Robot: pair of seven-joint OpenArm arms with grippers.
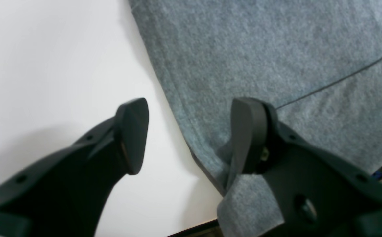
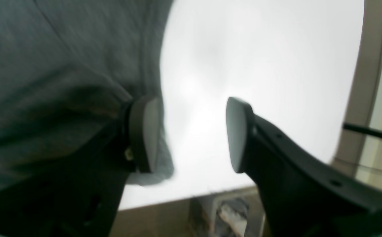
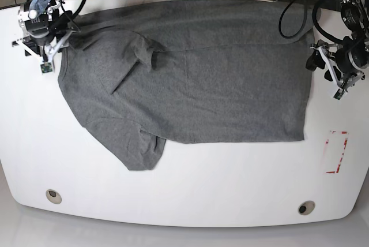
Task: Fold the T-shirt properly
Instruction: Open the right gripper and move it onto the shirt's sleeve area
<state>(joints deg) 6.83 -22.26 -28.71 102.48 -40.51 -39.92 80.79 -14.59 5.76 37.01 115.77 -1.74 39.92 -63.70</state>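
Shirt: plain heather-grey knit T-shirt (image 3: pixel 196 85) flat on white counter (image 3: pixel 184 183) | left end effector (image 1: pixel 191 135) released, straddling hem | right end effector (image 2: pixel 191 131) released too

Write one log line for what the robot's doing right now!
T-shirt: spread on table | left gripper: open, straddling edge | right gripper: open, straddling edge

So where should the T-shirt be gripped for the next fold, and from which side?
Probably the T-shirt is best pinched at its two far corners, each from the table's outer end. There its edges lie flat and exposed, and the open left gripper and right gripper each straddle one.
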